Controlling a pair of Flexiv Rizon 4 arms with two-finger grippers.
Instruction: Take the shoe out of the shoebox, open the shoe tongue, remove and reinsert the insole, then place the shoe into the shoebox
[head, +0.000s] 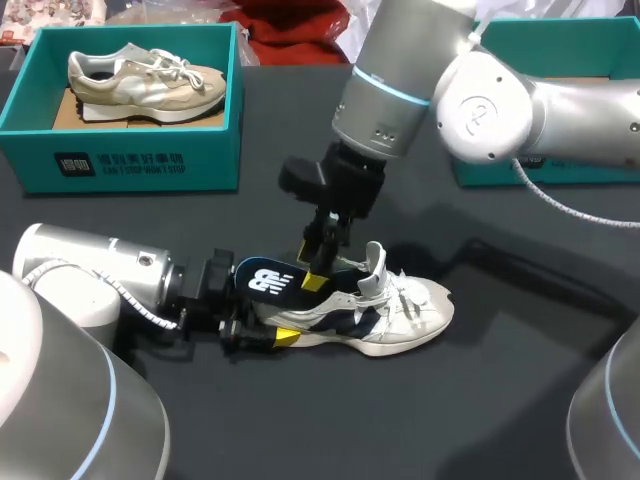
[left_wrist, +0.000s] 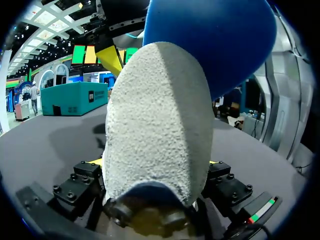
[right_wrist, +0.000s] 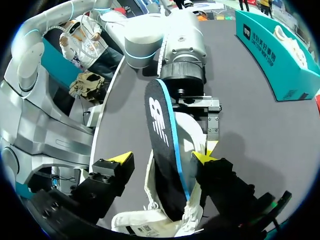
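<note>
**Shoe and insole.** The shoe (head: 400, 315), white with navy panels, lies on its sole on the black table (head: 500, 400), with its tongue (head: 376, 262) standing up from the opening. The insole (right_wrist: 159, 120), dark with a blue edge, has its fore part inside the shoe. Its heel end rises out of the opening, above the shoe's heel.

**Left gripper** (left_wrist: 156, 167). It lies level at the shoe's heel, and its fingers are clamped on the heel from both sides.

**Right gripper** (right_wrist: 162, 157). It hangs directly above the shoe's opening with its fingers spread. The insole stands between them, close against one finger. A clear gap separates it from the other.

**Shoebox** (head: 120, 160). The box is teal and stands well apart from the shoe, beyond its heel end. It holds a beige shoe (head: 140, 80).
</note>
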